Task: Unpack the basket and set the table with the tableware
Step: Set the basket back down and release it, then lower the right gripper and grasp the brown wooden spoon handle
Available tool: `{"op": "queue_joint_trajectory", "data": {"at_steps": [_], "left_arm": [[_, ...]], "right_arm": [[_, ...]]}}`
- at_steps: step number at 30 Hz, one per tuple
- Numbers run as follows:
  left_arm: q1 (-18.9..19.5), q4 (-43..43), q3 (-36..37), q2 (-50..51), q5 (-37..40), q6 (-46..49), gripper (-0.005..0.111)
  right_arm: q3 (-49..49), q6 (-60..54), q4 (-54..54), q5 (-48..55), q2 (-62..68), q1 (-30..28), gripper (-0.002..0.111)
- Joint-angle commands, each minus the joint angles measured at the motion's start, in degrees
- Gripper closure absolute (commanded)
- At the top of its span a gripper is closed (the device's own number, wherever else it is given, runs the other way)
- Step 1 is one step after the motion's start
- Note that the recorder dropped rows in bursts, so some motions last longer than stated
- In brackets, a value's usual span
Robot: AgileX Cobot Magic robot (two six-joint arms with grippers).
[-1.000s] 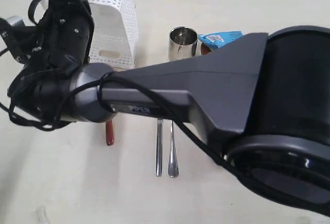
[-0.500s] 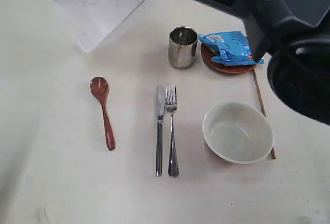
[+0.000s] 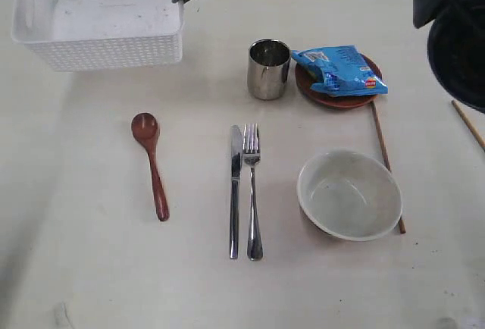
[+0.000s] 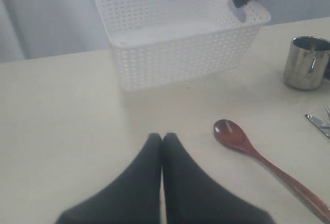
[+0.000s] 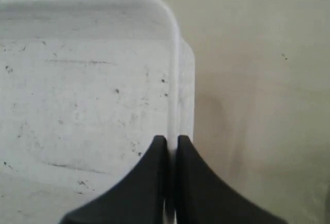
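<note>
The right gripper [image 5: 171, 142] is clamped on the thin side wall of the white basket [image 3: 98, 52], which is held upright at the far-left corner of the table [image 3: 91, 268]. The left gripper [image 4: 162, 137] is seen closed on nothing, near the wooden spoon [image 4: 234, 135]. The knife [image 3: 235, 192] and fork [image 3: 252, 192] are laid side by side nearer the middle.

This looks like a robotics lab or test bench, not a home. The bare, pale counter [image 3: 83, 268] has a smooth, plain surface, and a plain pale grey backdrop [image 4: 46, 12] hangs just beyond its far edge. The bulky black housing of a robot arm [image 3: 458, 41] looms over the counter's far right corner.
</note>
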Motion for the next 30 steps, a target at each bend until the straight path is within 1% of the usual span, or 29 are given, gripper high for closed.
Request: {"op": "queue_joint_trajectory", "data": {"at_steps": [1, 2, 4, 9, 10, 11, 14, 16, 19, 20, 22, 23, 26, 30], "left_arm": [[-0.36, 0.04, 0.1, -0.2, 0.05, 0.0, 0.107], [-0.36, 0.04, 0.1, -0.2, 0.05, 0.0, 0.107], [-0.36, 0.04, 0.1, -0.2, 0.05, 0.0, 0.107], [-0.36, 0.04, 0.1, -0.2, 0.05, 0.0, 0.107], [-0.36, 0.04, 0.1, -0.2, 0.05, 0.0, 0.107], [-0.36, 0.04, 0.1, -0.2, 0.05, 0.0, 0.107], [-0.36, 0.04, 0.1, -0.2, 0.05, 0.0, 0.107], [-0.36, 0.04, 0.1, -0.2, 0.05, 0.0, 0.107], [-0.36, 0.04, 0.1, -0.2, 0.05, 0.0, 0.107], [-0.36, 0.04, 0.1, -0.2, 0.05, 0.0, 0.107], [-0.36, 0.04, 0.1, -0.2, 0.05, 0.0, 0.107], [-0.36, 0.04, 0.1, -0.2, 0.05, 0.0, 0.107], [-0.36, 0.04, 0.1, -0.2, 0.05, 0.0, 0.107], [-0.36, 0.04, 0.1, -0.2, 0.05, 0.0, 0.107]], "right_arm": [[-0.16, 1.87, 0.9, 0.18, 2.18, -0.4, 0.108], [-0.16, 2.36, 0.9, 0.18, 2.6, -0.4, 0.107], [-0.16, 3.39, 0.9, 0.18, 2.98, -0.4, 0.096], [-0.16, 3.12, 0.9, 0.17, 2.98, -0.4, 0.051], [-0.16, 3.13, 0.9, 0.55, 2.71, -0.4, 0.045], [-0.16, 3.13, 0.9, 0.88, 2.61, -0.4, 0.042], [-0.16, 1.66, 0.9, 2.78, 1.11, -0.4, 0.042], [-0.16, -2.04, 0.9, 4.9, -0.69, -0.4, 0.042], [-0.16, -6.79, 0.9, 11.02, -3.85, -0.4, 0.043], [-0.16, -8.95, 1.35, 14.02, -4.64, -0.4, 0.045], [-0.16, -13.31, 3.01, 20.76, -5.83, 0.32, 0.053], [-0.16, -14.54, 3.81, 21.73, -6.11, 0.52, 0.057], [2.57, -15.46, 5.76, 21.73, -7.1, 2.92, 0.065], [7.91, -15.11, 5.34, 21.73, -8.24, 8.86, 0.066]]}}
